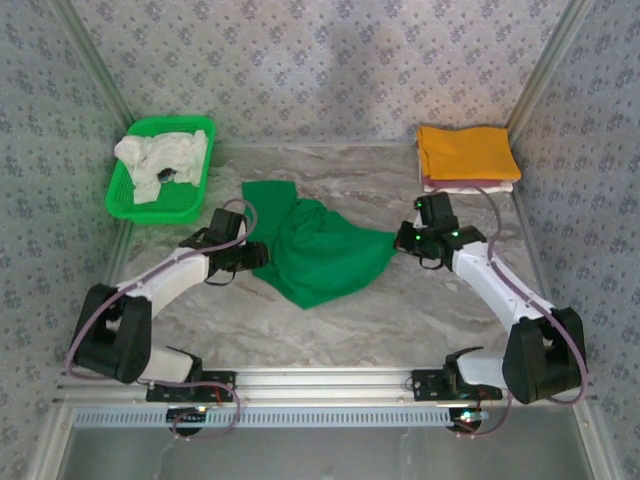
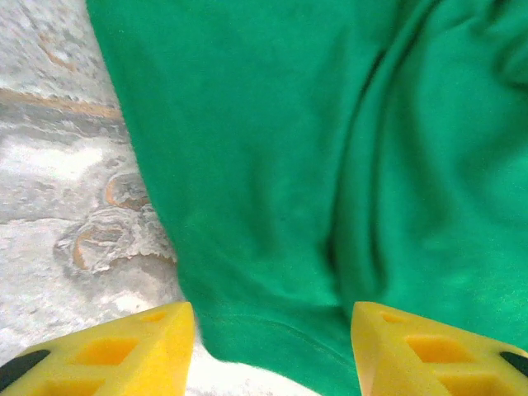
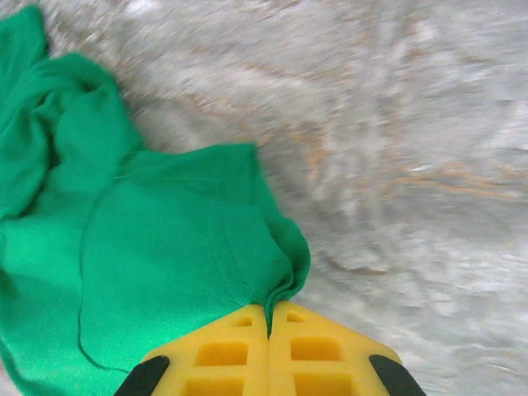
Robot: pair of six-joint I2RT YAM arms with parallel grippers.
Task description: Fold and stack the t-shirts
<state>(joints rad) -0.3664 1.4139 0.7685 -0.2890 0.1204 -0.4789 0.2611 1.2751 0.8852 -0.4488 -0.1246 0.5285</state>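
Note:
A bright green t-shirt lies crumpled in the middle of the marble table. My right gripper is shut on a pinched edge of that green t-shirt at its right side, seen from above at the right gripper. My left gripper sits at the shirt's left edge. Its yellow fingers stand apart with the green cloth hem lying between them, not pinched. A folded orange-yellow t-shirt rests on a pale pink one at the back right.
A green plastic mesh basket at the back left holds whitish crumpled t-shirts. Patterned walls and metal frame posts close in the table on three sides. Bare marble table lies between the green shirt and the near rail.

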